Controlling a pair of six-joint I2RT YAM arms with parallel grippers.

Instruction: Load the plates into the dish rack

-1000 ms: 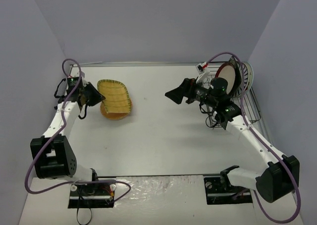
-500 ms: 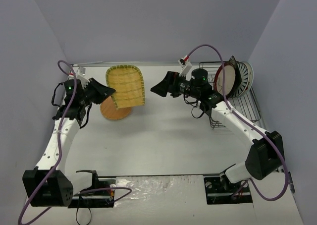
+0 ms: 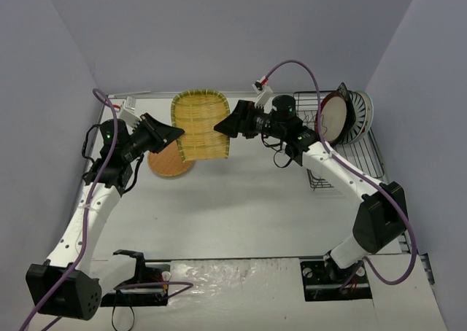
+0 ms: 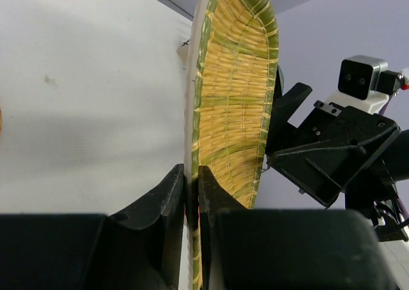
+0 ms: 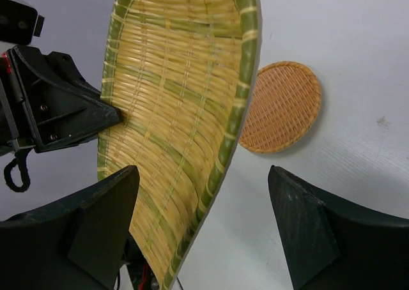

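The left end effector is pinched tight on the rim of the yellow woven plate, holding it upright above the table. The right end effector gapes wide around the plate's opposite edge, seemingly not touching it. The orange plate lies flat below. Other plates stand in the dish rack.

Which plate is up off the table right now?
The yellow woven one, pinched on edge in the left gripper. The orange plate lies flat on the table; the others stand in the rack.
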